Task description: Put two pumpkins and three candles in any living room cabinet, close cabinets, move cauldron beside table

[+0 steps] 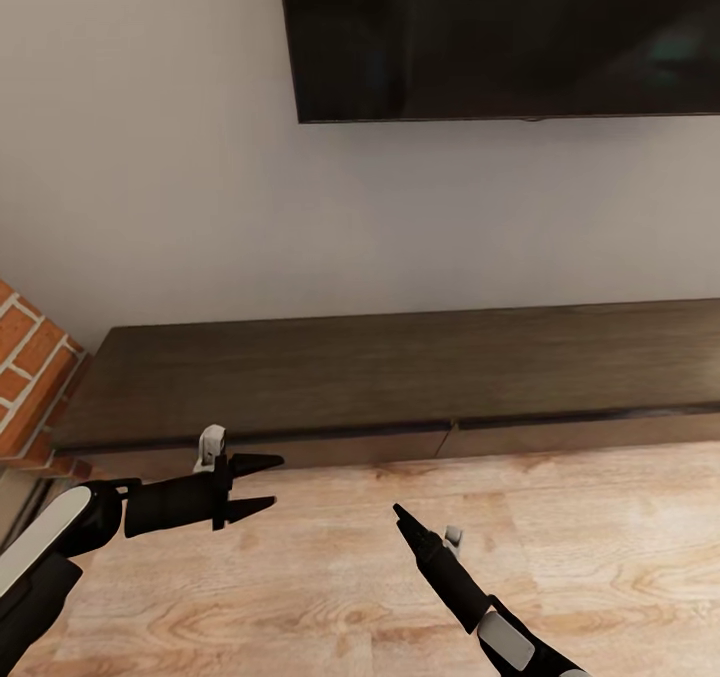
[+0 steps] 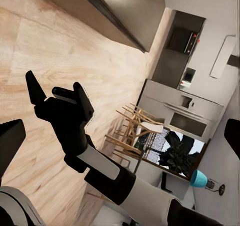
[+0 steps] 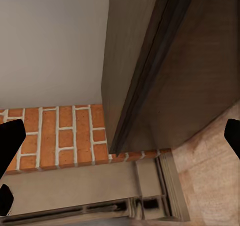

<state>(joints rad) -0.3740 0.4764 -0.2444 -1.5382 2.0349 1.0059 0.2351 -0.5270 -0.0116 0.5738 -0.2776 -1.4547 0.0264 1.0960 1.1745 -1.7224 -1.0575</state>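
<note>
Black tapered left hand [image 1: 258, 482], wood-grain cabinet [image 1: 400, 377], brick [image 1: 30, 357]

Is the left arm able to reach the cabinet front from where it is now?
Probably yes: the left end effector hangs open just before the cabinet front panel, with bare floor between them and nothing in the way.
</note>
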